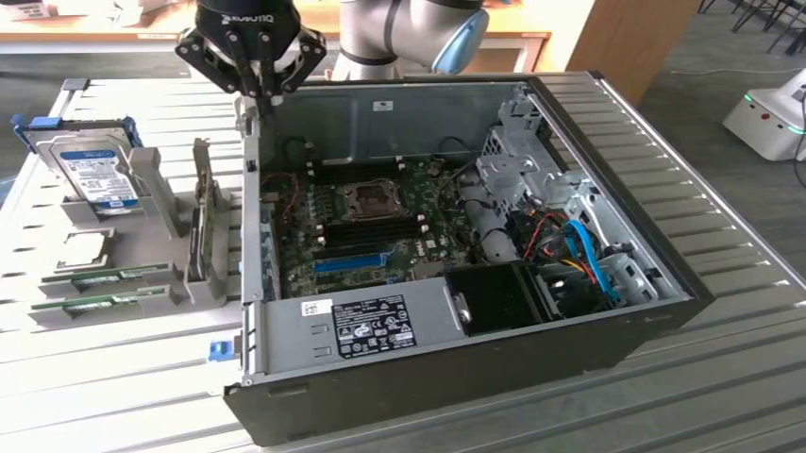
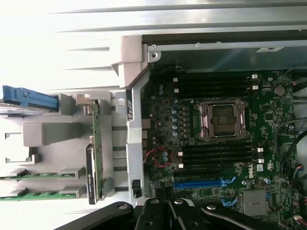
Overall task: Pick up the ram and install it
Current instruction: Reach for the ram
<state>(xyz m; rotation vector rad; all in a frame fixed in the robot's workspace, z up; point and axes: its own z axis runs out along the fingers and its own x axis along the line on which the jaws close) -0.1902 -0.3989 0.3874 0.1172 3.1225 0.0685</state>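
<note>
Two long thin green ram sticks (image 1: 108,276) slotted in grey plastic holder (image 1: 151,189), just beside open black computer case (image 1: 441,377), well apart from gripper. Black gripper (image 1: 260,92) closed, empty, above case corner nearest holder. Ram judged light, stiff, fragile; best gripped by long edges, chips avoided.

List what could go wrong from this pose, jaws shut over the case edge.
1. The shut, empty jaws hang close above the case's side wall; a straight descent could strike its edge.
2. The ram sticks lie beyond an upright green board in the holder; a low sideways approach could clip it.
3. The ram slots flank the open CPU socket; a skewed insert could hit it.
</note>
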